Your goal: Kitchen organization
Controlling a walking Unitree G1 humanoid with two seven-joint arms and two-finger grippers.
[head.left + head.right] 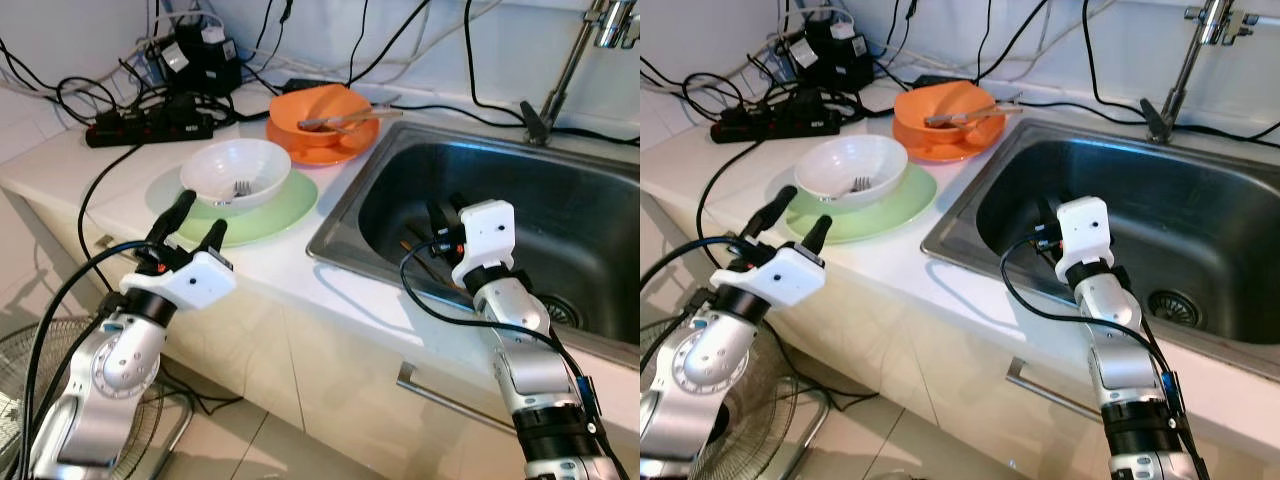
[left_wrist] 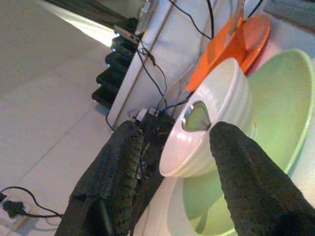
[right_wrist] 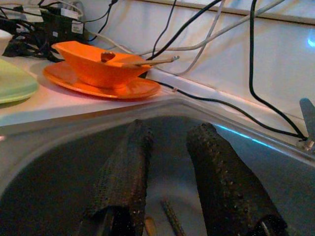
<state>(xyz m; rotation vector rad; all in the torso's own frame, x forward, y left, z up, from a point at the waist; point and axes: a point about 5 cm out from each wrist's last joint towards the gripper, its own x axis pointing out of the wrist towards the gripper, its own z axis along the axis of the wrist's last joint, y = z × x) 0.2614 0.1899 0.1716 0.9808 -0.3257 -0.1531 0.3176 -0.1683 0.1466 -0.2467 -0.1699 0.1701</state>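
My left gripper [image 1: 198, 222] hung at the front edge of the white counter [image 1: 290, 265], its two black fingers [image 2: 115, 182] spread wide apart and holding nothing. Just beyond the fingertips sat the round pale green plate [image 1: 285, 205], close to that front edge, and on it stood the white ribbed bowl [image 1: 236, 170] with a metal fork [image 1: 241, 188] lying inside. In my left wrist view the bowl's near wall fell in line with the gap between my fingers, but I was not touching it.

My right gripper [image 1: 446, 216] was lowered into the stainless steel sink [image 1: 560, 215], near its left wall, fingers [image 3: 125, 172] parted with a clear gap and empty. Under the fingertips, on the sink floor, lay a few thin sticks, perhaps chopsticks [image 3: 170, 216]; I could not tell whether I touched them.

Farther back, by the sink's rear left corner, the orange bowl [image 1: 322, 112] rested on a flat orange plate [image 1: 340, 148], with a wooden-handled utensil [image 1: 345, 120] across it. At the counter's back left corner a black power strip [image 1: 140, 125] and tangled black cables [image 1: 190, 45] lay against the wall. The metal tap [image 1: 575, 60] rose behind the sink's rear edge.
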